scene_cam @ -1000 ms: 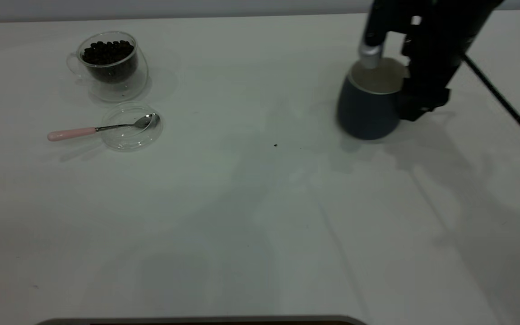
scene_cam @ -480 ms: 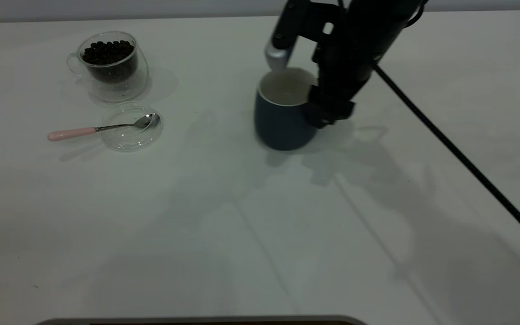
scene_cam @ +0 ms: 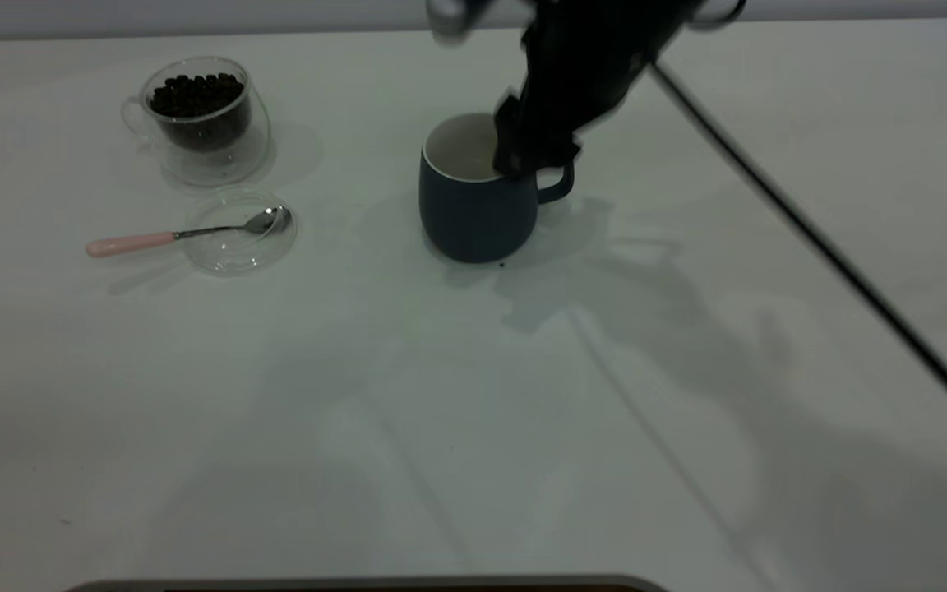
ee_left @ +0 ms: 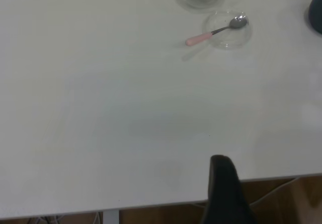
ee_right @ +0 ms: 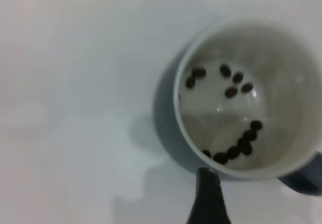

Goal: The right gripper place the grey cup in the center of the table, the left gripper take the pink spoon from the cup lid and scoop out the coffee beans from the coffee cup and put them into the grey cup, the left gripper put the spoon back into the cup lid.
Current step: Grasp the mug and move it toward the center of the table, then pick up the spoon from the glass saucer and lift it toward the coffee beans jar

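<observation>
The grey cup point(scene_cam: 478, 205) stands upright near the middle of the table point(scene_cam: 473, 411), its handle point(scene_cam: 560, 185) free and pointing right. My right gripper point(scene_cam: 535, 152) hovers just over the rim on the handle side and holds nothing. In the right wrist view one fingertip point(ee_right: 209, 199) sits beside the cup's rim point(ee_right: 251, 98), and several coffee beans point(ee_right: 236, 148) lie inside the cup. The pink spoon point(scene_cam: 182, 234) rests with its bowl in the cup lid point(scene_cam: 239, 234). The coffee cup point(scene_cam: 198, 115) full of beans stands behind the lid. My left gripper point(ee_left: 224, 183) is parked over the table's edge, far from the spoon point(ee_left: 214, 31).
A black cable point(scene_cam: 819, 247) runs from the right arm across the table's right side. A tiny dark speck point(scene_cam: 502, 265) lies at the cup's base. The table's near edge point(scene_cam: 358, 582) shows at the bottom.
My right gripper carried the grey cup leftward from the far right to the middle. Now the cup stands on the table with its handle free, and the gripper has risen.
</observation>
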Robot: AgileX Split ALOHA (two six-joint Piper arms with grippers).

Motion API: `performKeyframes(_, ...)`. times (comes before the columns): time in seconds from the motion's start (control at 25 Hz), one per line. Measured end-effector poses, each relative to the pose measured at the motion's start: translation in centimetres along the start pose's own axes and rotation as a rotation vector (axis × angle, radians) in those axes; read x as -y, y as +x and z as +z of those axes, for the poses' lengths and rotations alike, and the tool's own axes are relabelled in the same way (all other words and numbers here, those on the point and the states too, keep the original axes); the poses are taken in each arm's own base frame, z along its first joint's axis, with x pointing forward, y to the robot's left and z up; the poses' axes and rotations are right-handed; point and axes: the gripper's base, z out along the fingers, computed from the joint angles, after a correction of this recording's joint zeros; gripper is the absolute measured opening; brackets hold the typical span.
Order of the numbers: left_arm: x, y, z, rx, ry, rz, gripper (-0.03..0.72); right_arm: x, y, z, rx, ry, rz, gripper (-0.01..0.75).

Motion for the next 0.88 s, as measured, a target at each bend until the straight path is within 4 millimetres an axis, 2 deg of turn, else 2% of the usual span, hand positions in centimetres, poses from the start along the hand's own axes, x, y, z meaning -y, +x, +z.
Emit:
performKeyframes(0.04,0.0,0.0,0.0,0.0,0.0,0.0,0.523,-0.1,-0.7,-1.5,0.002,-0.027,0.008,0.595)
performKeyframes(0.16,0.0,0.0,0.0,0.0,0.0,0.0,0.523,-0.2,-2.8,-7.8,0.014,-0.087,0.035,0.593)
performKeyframes(0.24,0.0,0.0,0.0,0.0,0.001,0.0,0.523,-0.5,-3.5,-11.7,-0.011,-0.108,0.068,0.594)
performKeyframes(0.44,0.0,0.0,0.0,0.0,0.001,0.0,0.523,-1.3,-3.0,-20.9,-0.142,-0.048,0.196,0.594)
performKeyframes(0.6,0.0,0.0,0.0,0.0,0.001,0.0,0.523,-2.3,-1.4,-26.2,-0.278,-0.016,0.279,0.592)
performKeyframes(0.76,0.0,0.0,0.0,0.0,0.001,0.0,0.523,-3.6,0.1,-29.9,-0.232,0.016,0.302,0.592)
performKeyframes(0.88,0.0,0.0,0.0,0.0,0.001,0.0,0.523,-5.1,2.6,-32.4,-0.211,0.038,0.303,0.591)
